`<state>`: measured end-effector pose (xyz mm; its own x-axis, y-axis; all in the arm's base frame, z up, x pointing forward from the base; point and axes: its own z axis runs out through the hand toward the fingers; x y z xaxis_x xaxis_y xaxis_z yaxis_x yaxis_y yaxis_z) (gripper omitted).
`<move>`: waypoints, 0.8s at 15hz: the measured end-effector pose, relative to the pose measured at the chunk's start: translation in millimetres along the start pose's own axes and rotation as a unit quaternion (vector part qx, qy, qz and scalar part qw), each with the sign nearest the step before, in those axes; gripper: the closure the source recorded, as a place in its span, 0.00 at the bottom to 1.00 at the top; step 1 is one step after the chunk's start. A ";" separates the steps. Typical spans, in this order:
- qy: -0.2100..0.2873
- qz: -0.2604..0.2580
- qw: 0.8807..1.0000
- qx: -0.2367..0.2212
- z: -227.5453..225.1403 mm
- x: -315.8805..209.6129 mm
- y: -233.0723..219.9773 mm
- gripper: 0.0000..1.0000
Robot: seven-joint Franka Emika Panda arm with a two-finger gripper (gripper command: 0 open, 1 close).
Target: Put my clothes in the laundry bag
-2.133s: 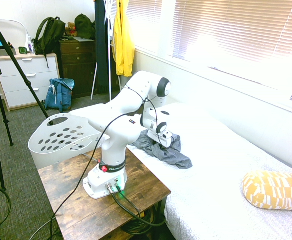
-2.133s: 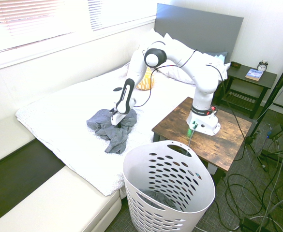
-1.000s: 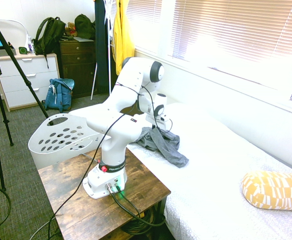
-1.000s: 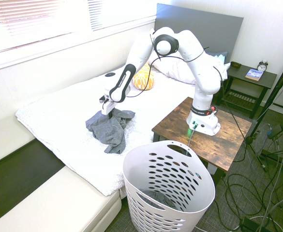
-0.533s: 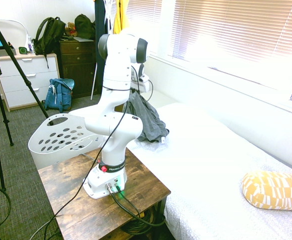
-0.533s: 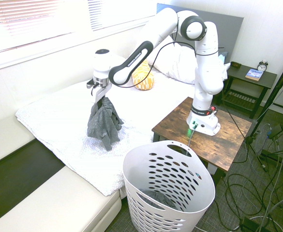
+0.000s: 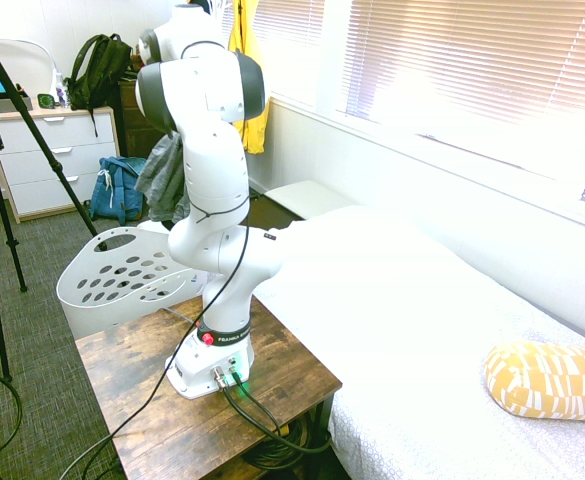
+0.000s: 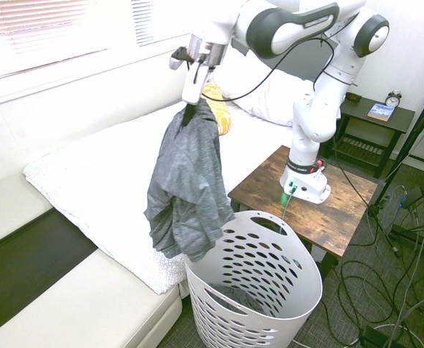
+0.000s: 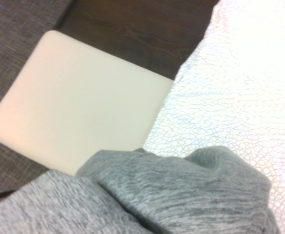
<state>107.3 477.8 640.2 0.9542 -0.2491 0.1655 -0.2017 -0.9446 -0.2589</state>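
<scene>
Gripper (image 8: pixel 190 104) clamped on the soft heathered grey garment (image 8: pixel 186 185), dangling in limp folds beside the white perforated plastic laundry basket (image 8: pixel 269 272); textured bedspread (image 8: pixel 96 177) behind.

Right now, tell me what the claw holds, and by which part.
The claw holds the soft blue-grey cloth garment by a bunched top edge; the rest hangs free.
</scene>
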 end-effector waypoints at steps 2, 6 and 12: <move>0.006 -0.024 1.000 -0.001 -8.2 -65.5 -0.8 1.00; 0.016 -0.046 0.999 -0.011 -3.0 -149.0 13.3 1.00; -0.023 -0.061 0.995 -0.072 119.9 -192.1 60.6 0.00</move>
<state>-61.7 494.0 478.6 0.9821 -0.1231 0.1423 -0.1095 -0.9890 -0.0996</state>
